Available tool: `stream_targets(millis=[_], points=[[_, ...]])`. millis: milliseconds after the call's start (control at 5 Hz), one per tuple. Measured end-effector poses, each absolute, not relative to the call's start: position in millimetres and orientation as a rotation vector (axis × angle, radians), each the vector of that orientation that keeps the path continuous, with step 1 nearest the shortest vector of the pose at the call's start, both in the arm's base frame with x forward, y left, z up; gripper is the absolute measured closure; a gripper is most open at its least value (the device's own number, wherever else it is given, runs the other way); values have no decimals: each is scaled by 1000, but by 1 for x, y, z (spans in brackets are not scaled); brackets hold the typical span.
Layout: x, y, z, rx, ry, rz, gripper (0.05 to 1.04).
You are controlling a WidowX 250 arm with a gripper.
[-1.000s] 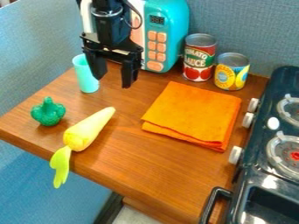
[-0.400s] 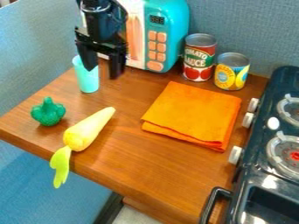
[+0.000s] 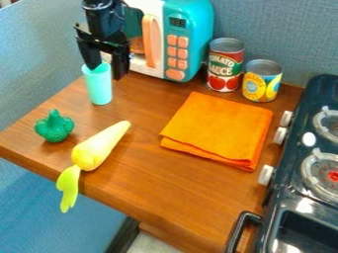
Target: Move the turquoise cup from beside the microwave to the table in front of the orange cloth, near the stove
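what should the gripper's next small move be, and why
Probably a small shift toward the picture's left, before any lowering or closing. The gripper is open above the upright turquoise cup, but one fingertip overlaps the cup's mouth while the other hangs off to its right, so the cup does not look centred between them. Depth is hard to judge here.

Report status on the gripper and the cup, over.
Gripper: at the cup's rim, jaws open, contact unclear. Cup: upright on the counter. Possible obstacle: microwave close behind gripper.
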State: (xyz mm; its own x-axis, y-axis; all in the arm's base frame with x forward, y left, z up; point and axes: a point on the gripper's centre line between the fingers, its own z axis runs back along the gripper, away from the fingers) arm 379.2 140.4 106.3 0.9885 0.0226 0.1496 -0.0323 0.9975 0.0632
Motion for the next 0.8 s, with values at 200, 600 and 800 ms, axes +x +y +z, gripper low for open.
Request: stream_targets(millis=[200,600,800], points=[[389,147,106,69,-153,38,83],[397,154,104,85,-132,65,83],[398,158,100,99,-110,70,83]])
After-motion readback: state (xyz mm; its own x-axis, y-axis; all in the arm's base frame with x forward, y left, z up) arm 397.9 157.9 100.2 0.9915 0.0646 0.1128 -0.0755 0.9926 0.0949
